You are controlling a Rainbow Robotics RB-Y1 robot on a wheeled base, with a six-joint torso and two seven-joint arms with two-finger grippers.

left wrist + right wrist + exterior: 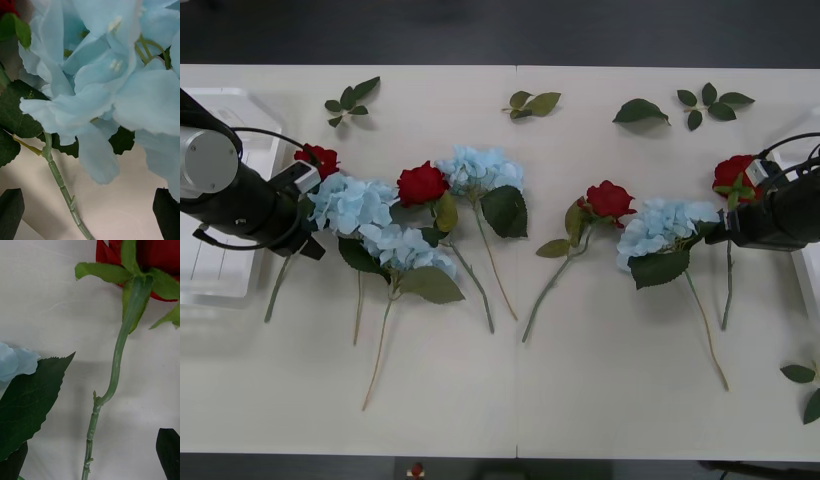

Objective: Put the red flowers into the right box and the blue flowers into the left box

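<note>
Front view, left gripper (308, 215) low beside the leftmost blue flowers (352, 203), near the left box (220, 285), fingers spread around a red flower's stem, right gripper (725, 228) over the stem of the rightmost red flower (733, 173), fingers likewise apart, nothing clasped.

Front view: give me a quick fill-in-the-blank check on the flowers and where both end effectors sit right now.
1. The number of red roses lying on the table is ____.
2. The left end effector sits beside the leftmost ____ flower.
3. The right end effector is at the stem of the rightmost ____ rose.
4. The left box holds ____ flowers.

Missing words: four; blue; red; no
</note>
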